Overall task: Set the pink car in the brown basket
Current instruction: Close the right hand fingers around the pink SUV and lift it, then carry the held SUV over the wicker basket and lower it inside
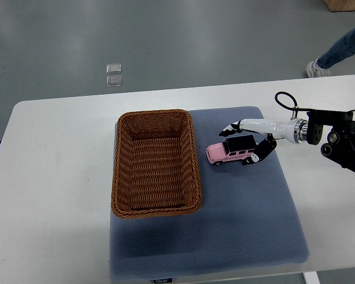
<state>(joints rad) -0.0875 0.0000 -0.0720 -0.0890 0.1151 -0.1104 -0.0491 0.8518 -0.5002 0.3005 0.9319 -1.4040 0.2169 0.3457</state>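
Note:
A pink toy car with a black roof [226, 152] stands on the blue-grey mat [248, 219], just right of the brown wicker basket [192, 155]. The basket is empty. My right hand [246, 141] reaches in from the right edge and is at the car's right end. Its fingers [229, 129] are past the far side and its thumb [255, 156] is at the near side, closing around the car. The car's wheels look to be still on the mat. The left arm is out of view.
The mat lies on a white table [53, 195] with rounded corners. A person's leg and shoe [318, 68] show on the floor past the table's far right. Two small clear squares [113, 74] lie on the floor behind the table.

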